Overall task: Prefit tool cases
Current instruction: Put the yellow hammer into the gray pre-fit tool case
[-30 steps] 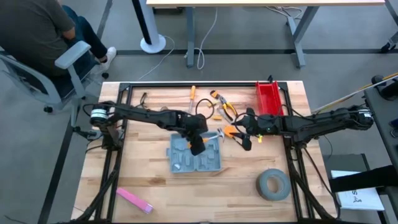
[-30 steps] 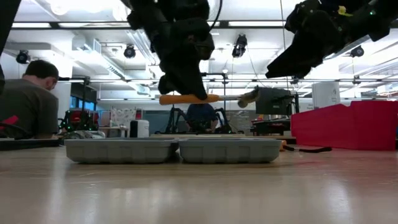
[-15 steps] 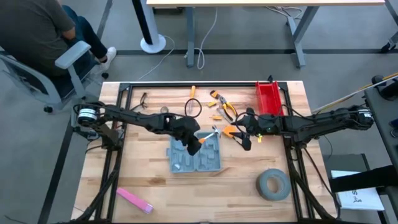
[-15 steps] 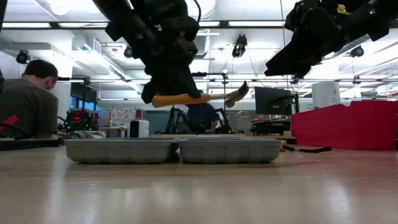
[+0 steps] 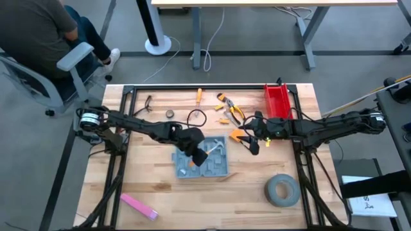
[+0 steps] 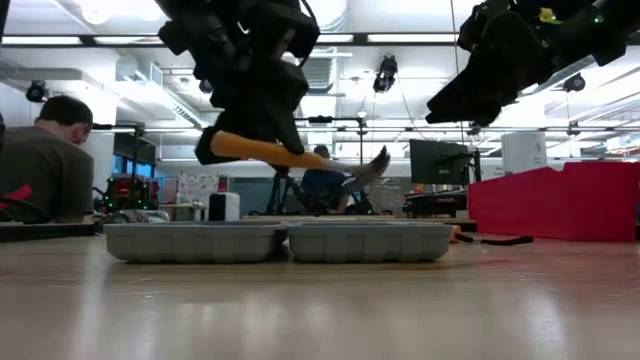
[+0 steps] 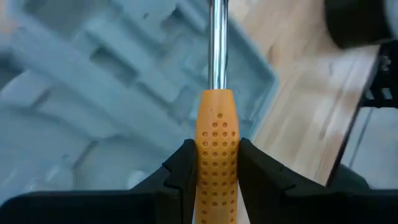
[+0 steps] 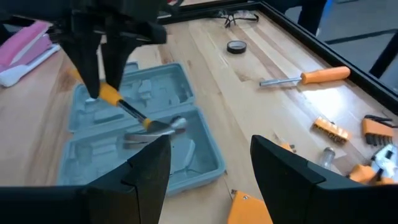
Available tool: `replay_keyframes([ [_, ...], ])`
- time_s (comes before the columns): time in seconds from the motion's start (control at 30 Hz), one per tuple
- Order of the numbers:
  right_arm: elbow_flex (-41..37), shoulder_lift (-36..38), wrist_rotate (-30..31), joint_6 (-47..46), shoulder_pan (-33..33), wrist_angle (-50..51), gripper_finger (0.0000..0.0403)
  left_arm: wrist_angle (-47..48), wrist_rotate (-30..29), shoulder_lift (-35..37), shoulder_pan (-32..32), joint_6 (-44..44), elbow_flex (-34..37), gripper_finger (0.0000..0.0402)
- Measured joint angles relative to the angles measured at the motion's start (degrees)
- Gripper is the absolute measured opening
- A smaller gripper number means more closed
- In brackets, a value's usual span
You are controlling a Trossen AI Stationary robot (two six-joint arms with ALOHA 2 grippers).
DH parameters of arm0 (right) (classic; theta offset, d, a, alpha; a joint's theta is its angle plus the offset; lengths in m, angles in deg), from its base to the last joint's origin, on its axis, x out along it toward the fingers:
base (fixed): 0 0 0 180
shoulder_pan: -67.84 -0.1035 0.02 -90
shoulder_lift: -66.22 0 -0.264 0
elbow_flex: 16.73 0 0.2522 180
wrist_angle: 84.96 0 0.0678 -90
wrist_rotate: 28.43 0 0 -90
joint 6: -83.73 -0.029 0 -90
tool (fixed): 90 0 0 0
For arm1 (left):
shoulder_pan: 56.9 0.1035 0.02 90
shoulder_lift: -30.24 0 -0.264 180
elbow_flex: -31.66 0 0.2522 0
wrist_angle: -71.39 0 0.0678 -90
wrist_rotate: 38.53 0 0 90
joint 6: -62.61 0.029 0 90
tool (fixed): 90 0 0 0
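The left end effector (image 5: 194, 154) is clamped on the orange handle of a hammer (image 6: 290, 156), with one finger on each side of the dimpled grip. It holds the tool in the air directly above the open tool case (image 5: 201, 158). From the grip, the hammer's steel shaft slopes downward and away, and its head (image 6: 377, 165) hangs just above the case half nearer the right arm, clear of it.

The blue-grey tool case lies opened flat on the wooden counter (image 5: 160, 186), directly below the left end effector, with its moulded recesses facing up. No brand, label or lettering can be read on the case or the hammer.

The right end effector (image 8: 208, 168) hovers above the counter, beside the case edge farthest from the left arm. Its fingers stand apart and hold nothing. A red bin (image 5: 277, 101) stands behind it, and a grey tape roll (image 5: 282, 190) lies on its near side.
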Motion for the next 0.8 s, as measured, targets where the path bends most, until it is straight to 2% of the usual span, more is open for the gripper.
replay_keyframes([
  [0.17, 0.00, 0.00, 2.37, -1.33, 0.01, 0.17, 0.0199, 4.64, -0.48, 0.00, 0.21, -5.11, -2.10, 0.0090],
  [0.37, 0.00, -0.35, 2.41, -0.96, 0.00, 2.14, 0.0199, 4.76, 1.16, -0.22, -0.01, -12.06, -3.79, 0.0090],
  [0.5, 0.00, -0.35, 3.93, 1.32, 0.00, 2.62, 0.0199, 4.89, 0.60, -0.26, -0.28, -19.22, -3.79, 0.0090],
  [0.8, 0.02, -0.33, 3.80, 1.70, -0.15, 3.00, 0.0199, 4.27, -1.63, -0.26, -0.58, -28.17, -3.79, 0.0090],
])
